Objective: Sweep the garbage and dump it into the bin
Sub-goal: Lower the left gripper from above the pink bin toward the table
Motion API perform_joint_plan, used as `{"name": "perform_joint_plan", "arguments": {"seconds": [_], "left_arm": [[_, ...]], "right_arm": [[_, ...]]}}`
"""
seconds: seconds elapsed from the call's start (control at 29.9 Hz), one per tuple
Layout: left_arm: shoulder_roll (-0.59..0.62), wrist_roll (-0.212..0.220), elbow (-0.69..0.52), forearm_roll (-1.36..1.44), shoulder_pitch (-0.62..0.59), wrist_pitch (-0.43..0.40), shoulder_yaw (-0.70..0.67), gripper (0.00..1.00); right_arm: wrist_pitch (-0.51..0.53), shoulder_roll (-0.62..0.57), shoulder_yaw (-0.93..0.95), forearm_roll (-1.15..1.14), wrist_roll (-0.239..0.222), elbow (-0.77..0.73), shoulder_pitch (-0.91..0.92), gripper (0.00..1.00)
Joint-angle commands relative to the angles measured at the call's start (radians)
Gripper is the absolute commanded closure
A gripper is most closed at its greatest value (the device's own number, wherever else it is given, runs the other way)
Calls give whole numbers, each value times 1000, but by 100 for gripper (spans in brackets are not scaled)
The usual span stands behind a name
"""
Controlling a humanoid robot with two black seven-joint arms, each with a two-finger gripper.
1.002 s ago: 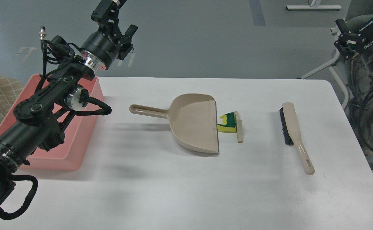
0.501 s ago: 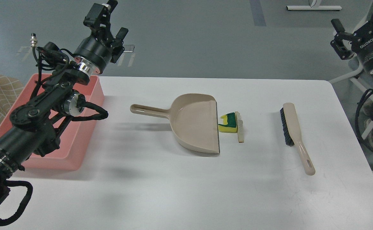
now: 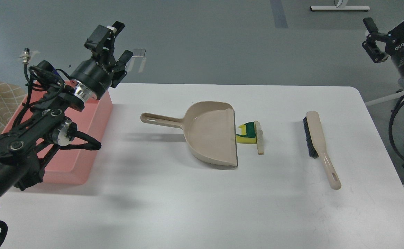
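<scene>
Fingers of the left gripper (image 3: 113, 43) stand spread and empty above the pink bin (image 3: 98, 114); those of the right gripper (image 3: 383, 38), at two o'clock, are partly cut off, but spread and empty too. The sponge lies touching the dustpan (image 3: 210, 135) lip, the stick just beyond it, the brush (image 3: 318, 145) well apart at three o'clock. A careless sweep could push the unheld dustpan away or flick the stick past it. My left arm hides much of the bin.

1. White lettering "ROBOTIQ" runs along the black body of the right gripper (image 3: 378, 38), far right of the scene
2. Smaller print below that brand name is too small to read
</scene>
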Motion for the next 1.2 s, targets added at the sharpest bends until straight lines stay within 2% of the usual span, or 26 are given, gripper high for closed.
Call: {"name": "perform_joint_plan", "arguments": {"seconds": [0.0, 0.27, 0.33, 0.43, 0.73, 0.97, 1.17], "left_arm": [[2, 1, -57, 54, 51, 29, -1, 1], [106, 23, -267, 284, 206, 130, -1, 1], [148, 49, -346, 367, 299, 189, -4, 1], [181, 54, -386, 444, 387, 232, -13, 1], [179, 57, -432, 476, 493, 259, -16, 2], [102, 61, -420, 516, 531, 307, 8, 2], [10, 78, -351, 516, 556, 339, 8, 2]], "right_arm": [[0, 2, -2, -2, -1, 37, -7, 0], [0, 6, -2, -3, -5, 60, 1, 0], [0, 8, -3, -3, -5, 60, 1, 0], [0, 9, -5, -5, -5, 62, -1, 0], [0, 0, -5, -8, -7, 66, -2, 0], [0, -11, -6, -13, -16, 66, 6, 0], [0, -6, -6, -63, -25, 66, 29, 0]]}}
